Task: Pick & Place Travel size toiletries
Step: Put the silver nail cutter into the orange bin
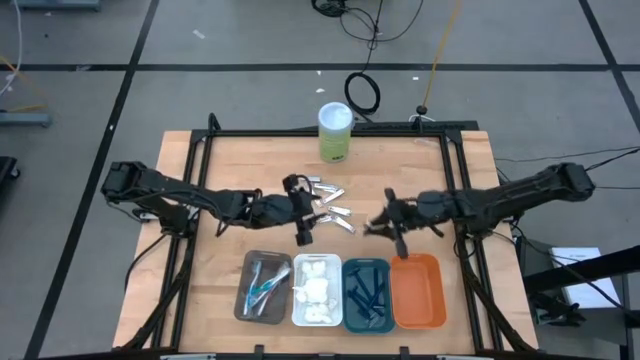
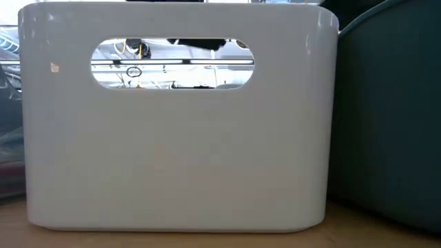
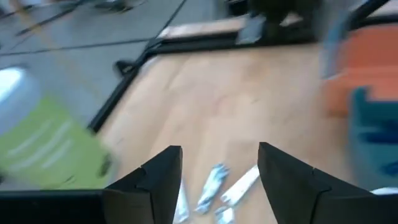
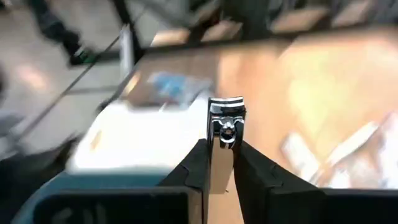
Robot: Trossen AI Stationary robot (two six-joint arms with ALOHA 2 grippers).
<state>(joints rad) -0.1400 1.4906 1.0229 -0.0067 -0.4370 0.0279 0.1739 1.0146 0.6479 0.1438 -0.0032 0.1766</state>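
Observation:
Several small silver metal tools lie loose on the wooden table, mid-table. My left gripper hovers open just left of them; in the left wrist view a few of the tools show between its spread fingers, untouched. My right gripper is right of the pile, shut on one silver tool. Near the front edge stand the brown tray with toothbrushes, the white tray with soft wads, the teal tray with razors, and the orange tray. My right gripper pinches the silver tool by its near end between its two fingertips. The fingers reach in roughly level from the table's right side. The rest of the tool sticks out past the fingertips, lifted clear of the table.
A tall green-and-white canister stands at the table's far edge, also seen in the left wrist view. The low view is filled by the white tray's wall and the teal tray. Bare wood lies left and right of the trays.

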